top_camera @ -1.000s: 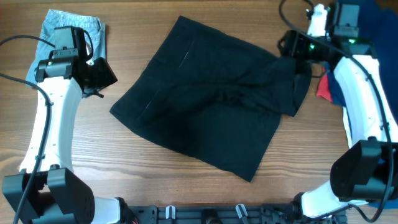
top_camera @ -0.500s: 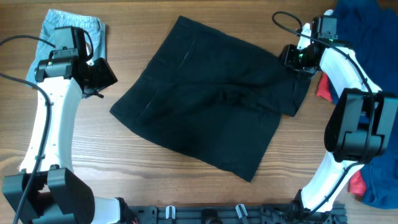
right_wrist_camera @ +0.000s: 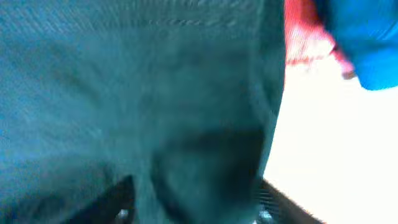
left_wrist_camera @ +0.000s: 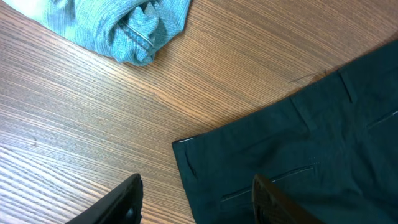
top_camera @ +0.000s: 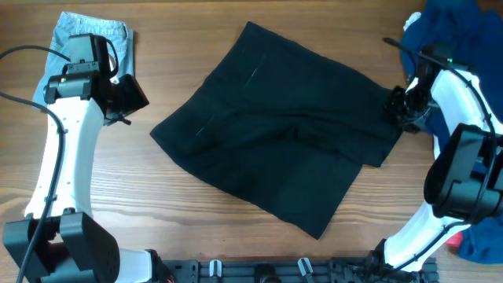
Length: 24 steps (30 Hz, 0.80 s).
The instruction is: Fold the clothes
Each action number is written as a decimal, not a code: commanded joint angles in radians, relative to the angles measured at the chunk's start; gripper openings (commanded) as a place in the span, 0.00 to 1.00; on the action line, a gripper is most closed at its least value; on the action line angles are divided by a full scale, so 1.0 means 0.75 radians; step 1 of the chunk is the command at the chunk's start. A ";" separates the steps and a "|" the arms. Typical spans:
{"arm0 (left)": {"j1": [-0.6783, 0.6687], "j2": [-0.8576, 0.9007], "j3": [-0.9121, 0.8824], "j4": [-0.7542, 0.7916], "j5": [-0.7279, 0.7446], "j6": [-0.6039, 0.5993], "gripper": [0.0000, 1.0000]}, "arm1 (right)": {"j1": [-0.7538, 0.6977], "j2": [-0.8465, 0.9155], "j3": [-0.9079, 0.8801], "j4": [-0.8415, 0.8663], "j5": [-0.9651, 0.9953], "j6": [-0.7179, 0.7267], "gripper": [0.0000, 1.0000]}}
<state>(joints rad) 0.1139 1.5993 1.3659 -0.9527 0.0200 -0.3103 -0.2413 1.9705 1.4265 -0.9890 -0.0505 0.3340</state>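
The large black shorts (top_camera: 275,149) lie spread flat across the middle of the wooden table. My right gripper (top_camera: 397,106) is at their right edge, half open and opening around a bunched fold of the black cloth, which fills the blurred right wrist view (right_wrist_camera: 155,93) between the fingers (right_wrist_camera: 193,186). My left gripper (top_camera: 134,98) is open and empty, hovering just left of the shorts; in the left wrist view (left_wrist_camera: 196,193) it sits over their waistband corner (left_wrist_camera: 186,146). Light-blue denim shorts (top_camera: 90,35) lie folded at the far left and also show in the left wrist view (left_wrist_camera: 118,25).
A navy garment (top_camera: 452,31) is piled at the far right corner, blue cloth (top_camera: 483,236) lies at the right front edge. Red cloth (right_wrist_camera: 305,37) and blue cloth (right_wrist_camera: 360,43) lie just beyond the shorts' right edge. Arm cables hang at both sides.
My right gripper has moved right and toward the front, pulling the black shorts to the right and stretching their right side flatter. The left arm has not moved.
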 commanded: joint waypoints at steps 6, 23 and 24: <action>0.003 0.008 -0.006 0.000 -0.014 0.026 0.58 | 0.024 -0.112 0.201 0.004 -0.135 -0.214 0.68; 0.003 0.008 -0.006 0.002 -0.014 0.026 0.63 | 0.238 0.258 0.246 0.187 -0.137 -0.225 0.15; 0.003 0.008 -0.006 0.004 -0.014 0.025 0.64 | 0.238 0.273 0.246 0.188 -0.124 -0.216 0.15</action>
<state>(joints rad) 0.1139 1.5993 1.3659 -0.9524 0.0200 -0.3073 -0.0605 2.1372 1.6062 -0.8509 -0.1490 0.1593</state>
